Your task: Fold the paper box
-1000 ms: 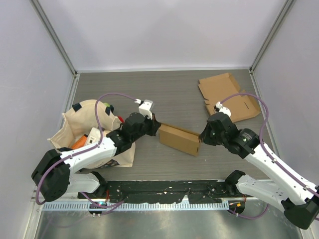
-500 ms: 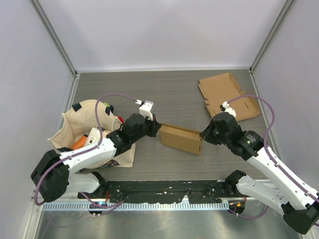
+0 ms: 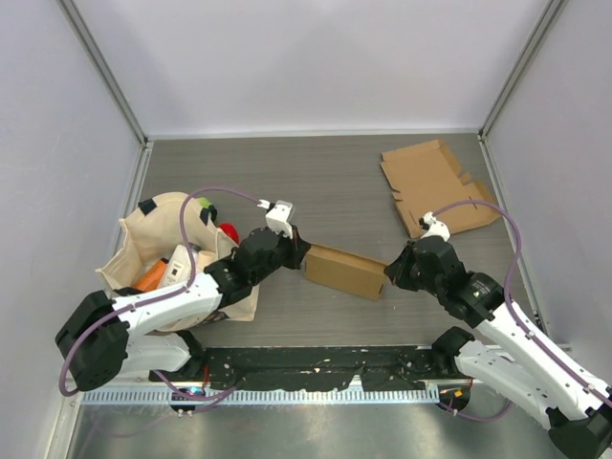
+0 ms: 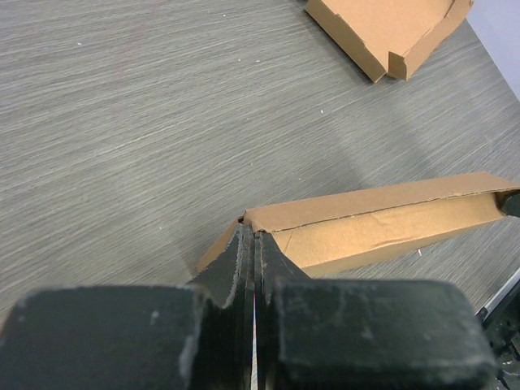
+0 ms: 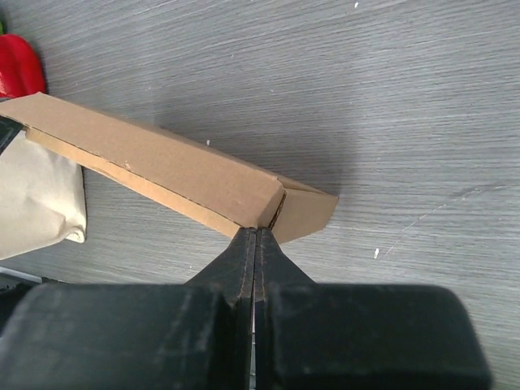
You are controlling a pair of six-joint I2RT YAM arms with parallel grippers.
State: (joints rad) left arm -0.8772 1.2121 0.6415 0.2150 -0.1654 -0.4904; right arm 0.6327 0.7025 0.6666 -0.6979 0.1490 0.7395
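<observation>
- Two tools grip at once: the left tool [image 3: 299,251] is pressed together on the 9 o'clock end of the paper box [image 3: 346,271]
- right tool [image 3: 390,273] pinches the box's 3 o'clock corner, fingers tight together
- paper box lies long and slim at mid bench [image 3: 335,182]
- flat cardboard sheet [image 3: 435,186] at 2 o'clock, cloth bag [image 3: 143,253] at 9 o'clock

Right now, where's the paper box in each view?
Top external: paper box at centre.
Left wrist: lower right, reaching the right edge.
Right wrist: from the left edge to centre.
Shared landmark: grey wood-grain table under it in all three.
</observation>
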